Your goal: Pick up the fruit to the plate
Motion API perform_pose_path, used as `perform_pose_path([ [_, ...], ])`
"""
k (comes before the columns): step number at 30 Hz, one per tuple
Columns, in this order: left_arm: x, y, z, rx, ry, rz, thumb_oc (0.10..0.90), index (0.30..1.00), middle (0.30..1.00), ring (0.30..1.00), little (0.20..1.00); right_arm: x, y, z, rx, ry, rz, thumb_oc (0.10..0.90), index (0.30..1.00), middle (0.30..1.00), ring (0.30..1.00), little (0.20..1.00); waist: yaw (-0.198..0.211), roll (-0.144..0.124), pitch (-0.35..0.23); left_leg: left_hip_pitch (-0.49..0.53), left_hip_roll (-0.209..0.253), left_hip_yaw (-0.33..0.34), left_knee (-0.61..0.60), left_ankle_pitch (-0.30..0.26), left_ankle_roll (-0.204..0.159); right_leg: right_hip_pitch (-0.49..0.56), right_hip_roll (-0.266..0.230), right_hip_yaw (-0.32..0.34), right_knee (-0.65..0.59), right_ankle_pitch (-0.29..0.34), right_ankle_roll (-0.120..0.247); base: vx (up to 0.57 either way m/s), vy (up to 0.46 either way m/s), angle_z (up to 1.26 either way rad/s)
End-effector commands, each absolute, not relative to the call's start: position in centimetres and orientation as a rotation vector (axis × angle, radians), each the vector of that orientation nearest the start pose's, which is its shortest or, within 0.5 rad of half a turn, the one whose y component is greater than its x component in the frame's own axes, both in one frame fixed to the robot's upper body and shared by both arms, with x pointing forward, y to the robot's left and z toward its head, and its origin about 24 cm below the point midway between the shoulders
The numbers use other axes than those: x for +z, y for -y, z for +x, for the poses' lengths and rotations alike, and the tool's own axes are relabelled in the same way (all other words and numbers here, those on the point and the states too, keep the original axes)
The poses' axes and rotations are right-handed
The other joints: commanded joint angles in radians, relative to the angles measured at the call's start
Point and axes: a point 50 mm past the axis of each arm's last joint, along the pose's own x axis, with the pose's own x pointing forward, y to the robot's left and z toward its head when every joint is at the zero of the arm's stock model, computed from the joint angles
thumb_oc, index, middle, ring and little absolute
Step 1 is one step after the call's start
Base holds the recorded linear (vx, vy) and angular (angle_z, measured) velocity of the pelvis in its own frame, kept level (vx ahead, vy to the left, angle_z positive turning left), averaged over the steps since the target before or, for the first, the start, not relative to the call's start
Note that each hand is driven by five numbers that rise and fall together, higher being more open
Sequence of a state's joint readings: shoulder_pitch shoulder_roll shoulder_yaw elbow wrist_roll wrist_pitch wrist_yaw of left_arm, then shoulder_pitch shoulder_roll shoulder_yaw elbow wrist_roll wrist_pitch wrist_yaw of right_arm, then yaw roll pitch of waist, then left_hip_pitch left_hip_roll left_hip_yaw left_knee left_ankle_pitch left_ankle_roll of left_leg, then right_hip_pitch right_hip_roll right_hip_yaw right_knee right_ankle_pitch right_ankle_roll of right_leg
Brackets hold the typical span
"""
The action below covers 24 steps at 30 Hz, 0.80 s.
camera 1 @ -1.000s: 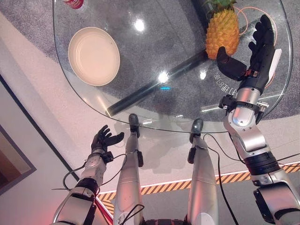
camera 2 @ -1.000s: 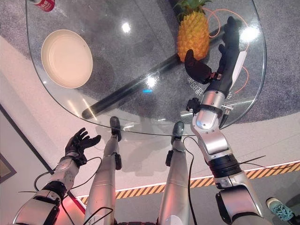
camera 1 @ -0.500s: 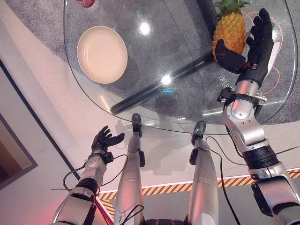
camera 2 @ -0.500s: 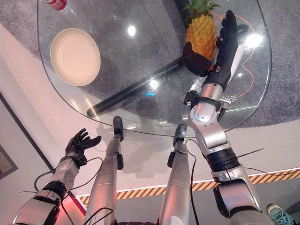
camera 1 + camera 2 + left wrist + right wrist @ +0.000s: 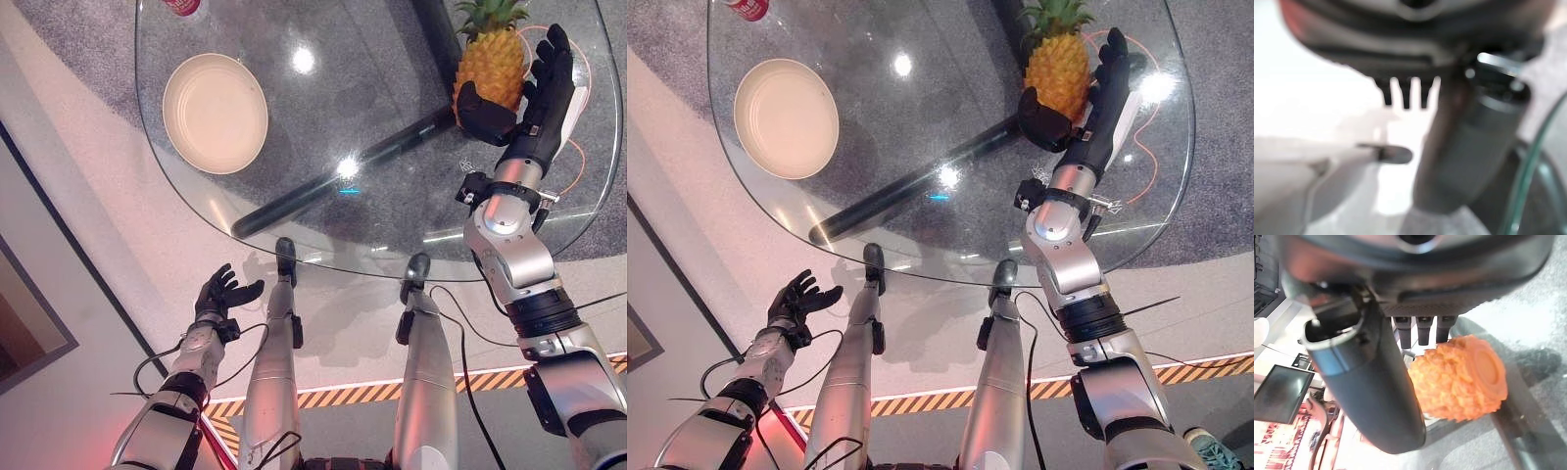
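Below the table edge, left hand: the dark left hand (image 5: 223, 292) hangs low beside the round glass table (image 5: 323, 240), fingers pointing down, loosely spread and holding nothing. It is well apart from everything on the glass.

Right hand: the dark right hand (image 5: 524, 103) is raised over the far right part of the table, fingers straight and pointing away, thumb standing out toward the fruit. It grips nothing yet.

Fruit: the orange-yellow pineapple with a green leafy crown (image 5: 493, 67) lies on the glass, cradled between the right hand's thumb and its fingers. In the right wrist view its knobbly body (image 5: 1459, 378) sits just past the fingertips, beside the thumb; whether they touch cannot be told.

Plate: the round cream plate (image 5: 215, 114) lies far to the left of the right hand, across the table, with nothing on it.

Further off: a red can (image 5: 182, 6) stands just beyond the plate, at the table's far rim.

Step in hand: likely the reach and framing of the pineapple, before the grasp.

Next move: probably the fingers and thumb must curl round the pineapple's body firmly, since the bulky fruit could roll. A lift and a long carry leftward to the plate would follow.
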<state>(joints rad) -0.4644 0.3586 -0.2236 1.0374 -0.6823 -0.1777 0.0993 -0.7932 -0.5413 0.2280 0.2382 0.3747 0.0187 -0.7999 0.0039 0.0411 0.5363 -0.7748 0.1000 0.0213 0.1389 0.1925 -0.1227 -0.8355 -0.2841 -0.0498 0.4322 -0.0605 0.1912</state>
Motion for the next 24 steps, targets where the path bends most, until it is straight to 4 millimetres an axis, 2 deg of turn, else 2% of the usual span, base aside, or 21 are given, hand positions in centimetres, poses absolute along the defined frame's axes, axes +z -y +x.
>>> perform_pose_path([
  [1, -4.0, -25.1, 28.8, 0.313, -0.44, -0.093, 0.8, 0.9, 0.9, 0.9, 0.9, 26.6, 20.1, 34.8, -0.587, 0.624, -0.035, 0.8, 0.9, 0.9, 0.9, 0.9, 0.014, 0.015, -0.016, -0.009, 0.012, -0.014, 0.103, -0.096, -0.006, 0.025, -0.007, -0.085, -0.167, 0.177, -0.016, 0.0, 0.0, 0.0],
  [9, -3.9, -24.8, 29.0, 0.297, -0.443, -0.089, 0.8, 0.9, 0.9, 0.9, 0.9, 26.4, 20.7, 35.9, -0.638, 0.537, -0.082, 0.8, 0.9, 0.9, 0.9, 0.9, 0.026, 0.027, -0.016, -0.019, 0.007, -0.018, 0.117, -0.1, -0.004, 0.017, -0.012, -0.088, -0.156, 0.174, -0.017, 0.0, 0.0, 0.0],
  [24, -3.7, -25.0, 29.1, 0.286, -0.443, -0.074, 0.8, 0.9, 0.9, 0.9, 0.9, 25.2, 21.1, 37.1, -0.626, 0.402, -0.115, 0.8, 0.9, 0.9, 0.9, 0.9, 0.036, 0.021, -0.016, -0.027, 0.01, -0.021, 0.118, -0.1, -0.003, 0.012, -0.006, -0.094, -0.148, 0.17, -0.02, 0.0, 0.0, 0.0],
])
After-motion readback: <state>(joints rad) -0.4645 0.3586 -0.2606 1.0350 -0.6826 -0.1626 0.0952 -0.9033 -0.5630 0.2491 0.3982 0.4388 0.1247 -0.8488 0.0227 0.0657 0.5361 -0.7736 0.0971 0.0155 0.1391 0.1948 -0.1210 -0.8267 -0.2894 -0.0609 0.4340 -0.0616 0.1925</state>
